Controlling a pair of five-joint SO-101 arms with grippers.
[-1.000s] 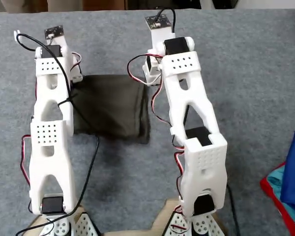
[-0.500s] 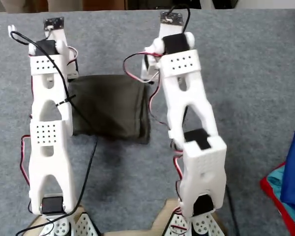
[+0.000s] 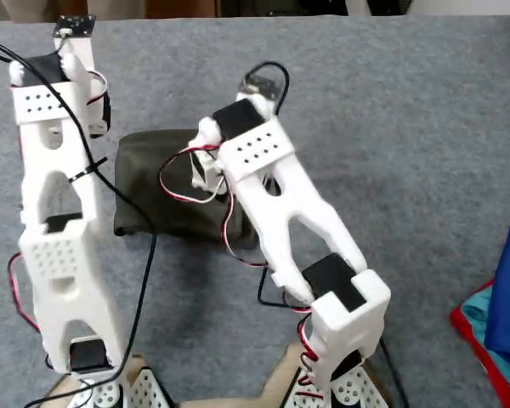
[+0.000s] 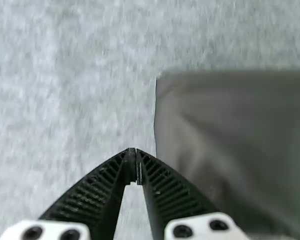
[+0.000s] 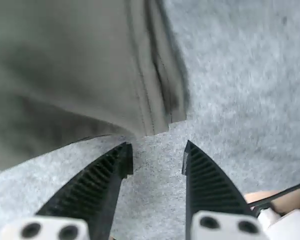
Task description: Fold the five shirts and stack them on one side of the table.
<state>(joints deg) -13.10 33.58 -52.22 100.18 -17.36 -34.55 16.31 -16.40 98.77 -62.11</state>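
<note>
A folded dark olive shirt [image 3: 166, 183] lies on the grey table, between the two arms. My left gripper [image 4: 132, 167] is shut and empty, over bare table just beside the shirt's [image 4: 230, 145] edge. My right gripper [image 5: 155, 155] is open, hanging above the table close to a corner of the folded shirt [image 5: 75, 65], with nothing between its fingers. In the high view the right arm [image 3: 263, 187] leans over the shirt's right part and hides it, while the left arm [image 3: 55, 127] stands at the shirt's left side.
At the table's right edge lies a pile of other clothes, blue [image 3: 507, 297] over teal and red [image 3: 476, 327]. Grey table [image 3: 425, 127] stretches open to the right and behind the shirt. Cables hang from both arms.
The right arm has swung left and now leans over the shirt. The left arm has shifted left and farther back, away from the shirt's edge. The shirt's left side is now uncovered.
</note>
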